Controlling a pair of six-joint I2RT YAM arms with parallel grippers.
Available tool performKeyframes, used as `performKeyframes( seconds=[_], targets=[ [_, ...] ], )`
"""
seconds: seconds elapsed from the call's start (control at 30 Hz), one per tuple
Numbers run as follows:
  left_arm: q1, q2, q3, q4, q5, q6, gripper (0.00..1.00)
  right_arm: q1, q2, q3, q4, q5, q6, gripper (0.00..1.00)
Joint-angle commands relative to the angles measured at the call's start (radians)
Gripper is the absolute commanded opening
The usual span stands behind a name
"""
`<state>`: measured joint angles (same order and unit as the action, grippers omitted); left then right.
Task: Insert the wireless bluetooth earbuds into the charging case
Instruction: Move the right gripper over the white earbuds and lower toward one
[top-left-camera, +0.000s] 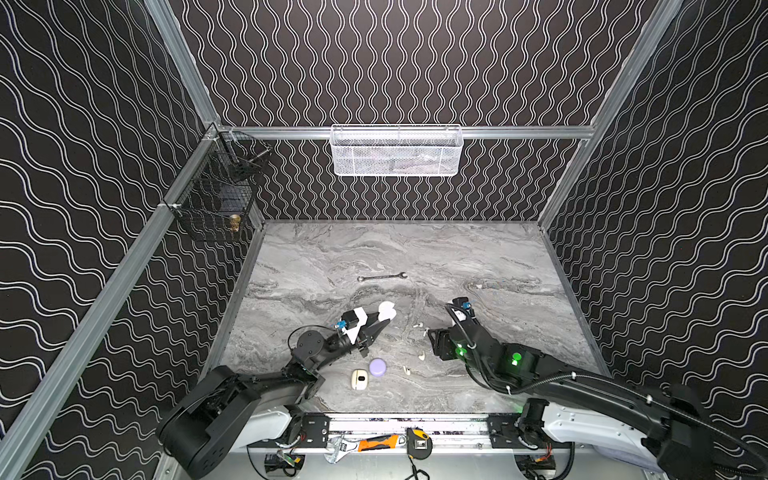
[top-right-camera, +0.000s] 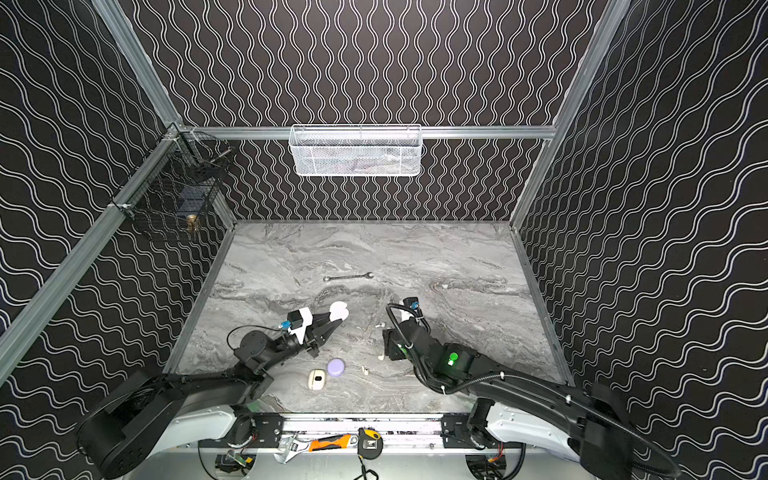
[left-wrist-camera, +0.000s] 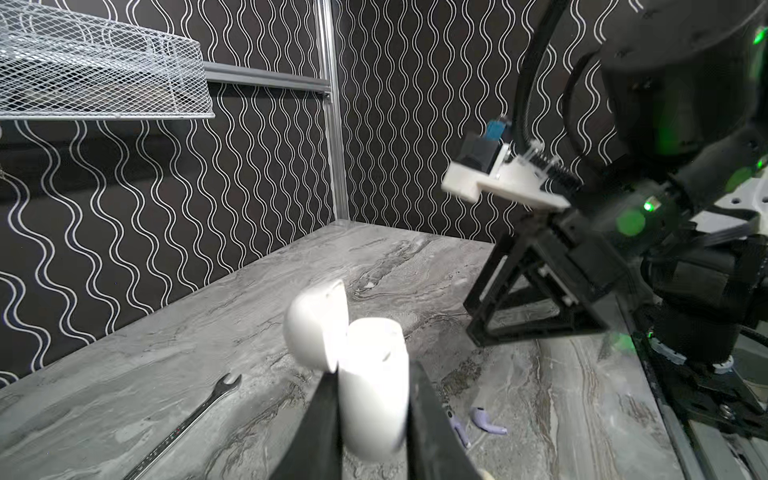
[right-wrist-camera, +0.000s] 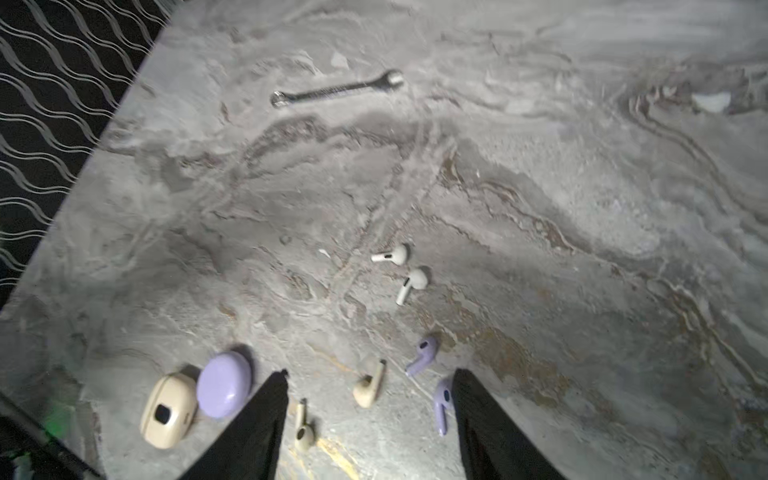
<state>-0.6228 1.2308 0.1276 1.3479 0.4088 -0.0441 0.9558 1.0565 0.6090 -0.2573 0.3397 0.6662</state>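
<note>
My left gripper (top-left-camera: 379, 319) is shut on a white charging case (top-left-camera: 387, 310), held upright above the table with its lid hinged open; its two fingers clamp the case body (left-wrist-camera: 372, 386). My right gripper (right-wrist-camera: 370, 372) hangs open over the loose wireless bluetooth earbuds with nothing between its fingers. Below it lie two white stemmed earbuds (right-wrist-camera: 392, 254), two lavender ones (right-wrist-camera: 424, 355) and two cream ones (right-wrist-camera: 370, 384). In the top views the lavender pair is hidden under the right gripper (top-left-camera: 433, 338). A shut lavender case (top-left-camera: 377, 367) and a cream case (top-left-camera: 359, 379) sit side by side near the front.
A slim steel wrench (top-left-camera: 382, 276) lies mid-table behind both grippers. A white mesh basket (top-left-camera: 397, 151) hangs on the back wall and a black wire basket (top-left-camera: 216, 195) on the left wall. Hand tools (top-left-camera: 374, 444) rest on the front rail.
</note>
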Motion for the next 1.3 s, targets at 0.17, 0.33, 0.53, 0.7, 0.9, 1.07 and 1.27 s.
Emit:
performKeyframes(
  seconds=[0.17, 0.33, 0.53, 0.7, 0.9, 1.07, 1.27],
  targets=[
    [0.0, 0.049, 0.017, 0.059, 0.045, 0.048, 0.0, -0.223, 0.235, 0.118, -0.026, -0.281, -0.069, 0.51],
    [0.001, 0.03, 0.023, 0.005, 0.035, 0.076, 0.0, -0.238, 0.404, 0.229, -0.079, -0.331, -0.111, 0.5],
    [0.001, 0.041, 0.013, 0.027, -0.014, 0.081, 0.0, -0.237, 0.544, 0.329, -0.171, -0.284, -0.128, 0.49],
    [0.003, 0.063, -0.007, 0.058, -0.085, 0.078, 0.0, -0.232, 0.626, 0.382, -0.209, -0.257, -0.137, 0.49],
    [0.013, 0.081, 0.0, 0.046, -0.085, 0.075, 0.0, -0.214, 0.688, 0.431, -0.232, -0.219, -0.133, 0.49],
    [0.013, 0.057, 0.011, -0.004, -0.08, 0.085, 0.0, -0.21, 0.699, 0.423, -0.231, -0.202, -0.125, 0.49],
    [0.013, 0.043, 0.011, -0.02, -0.088, 0.089, 0.0, -0.182, 0.739, 0.446, -0.232, -0.207, -0.126, 0.47]
  ],
)
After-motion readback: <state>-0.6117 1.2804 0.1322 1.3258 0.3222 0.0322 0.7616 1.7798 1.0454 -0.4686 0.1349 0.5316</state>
